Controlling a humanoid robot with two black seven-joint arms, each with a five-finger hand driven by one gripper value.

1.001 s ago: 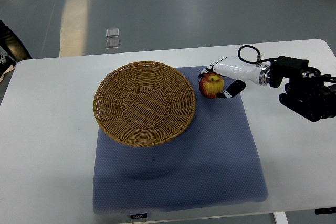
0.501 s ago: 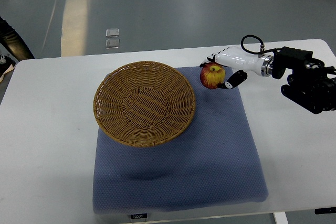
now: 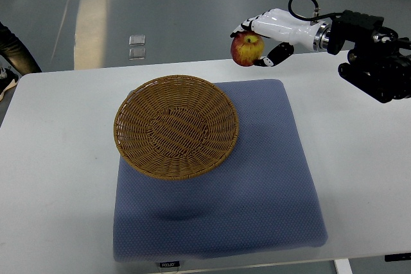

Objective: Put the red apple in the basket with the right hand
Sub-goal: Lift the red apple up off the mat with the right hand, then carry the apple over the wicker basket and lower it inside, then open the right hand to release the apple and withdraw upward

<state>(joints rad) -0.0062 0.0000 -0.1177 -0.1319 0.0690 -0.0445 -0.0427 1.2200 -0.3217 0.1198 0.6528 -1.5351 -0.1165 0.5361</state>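
Note:
The red and yellow apple hangs in the air above the table's far edge, up and to the right of the woven basket. My right hand, white with black fingertips, is shut on it, fingers over the top and thumb underneath. The arm comes in from the right edge. The basket is shallow, round and holds nothing; it lies on the left part of the blue mat. My left arm does not show.
The white table carries the mat and basket. The robot's black forearm hovers over the table's far right corner. A person's dark leg and shoe show at the left edge on the grey floor.
My right hand has lifted the apple off the mat, carrying it upward and slightly left, from beside the basket's right rim to above the table's far edge.

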